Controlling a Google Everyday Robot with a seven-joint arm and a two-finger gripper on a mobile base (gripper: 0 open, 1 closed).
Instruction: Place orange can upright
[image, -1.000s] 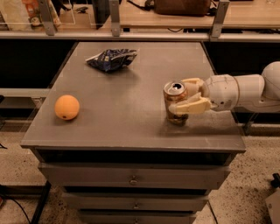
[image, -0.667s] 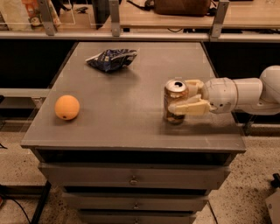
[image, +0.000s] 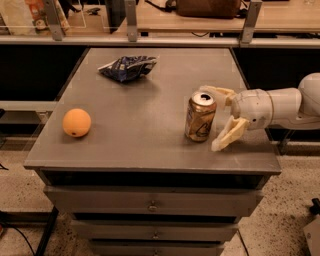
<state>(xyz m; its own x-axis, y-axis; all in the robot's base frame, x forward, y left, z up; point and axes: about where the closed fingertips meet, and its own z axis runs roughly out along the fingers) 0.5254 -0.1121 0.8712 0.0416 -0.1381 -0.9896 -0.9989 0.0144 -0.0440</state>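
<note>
Cream fingers (image: 229, 134) are spread wide and hold nothing, one behind the can's top, the other just beside its base. The gripper (image: 215, 119) sits just right of the can (image: 201, 117), which stands upright on the grey table (image: 150, 145), right of centre. An orange (image: 77, 122) lies well to the left.

orange fruit (image: 76, 122): front-left of tabletop (image: 145, 147) | dark blue snack bag (image: 128, 68): rear, well apart

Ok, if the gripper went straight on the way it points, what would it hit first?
Probably the upright golden-orange metal drink can: the open pale two-finger gripper sits just beside it, pointing straight at it.
</note>
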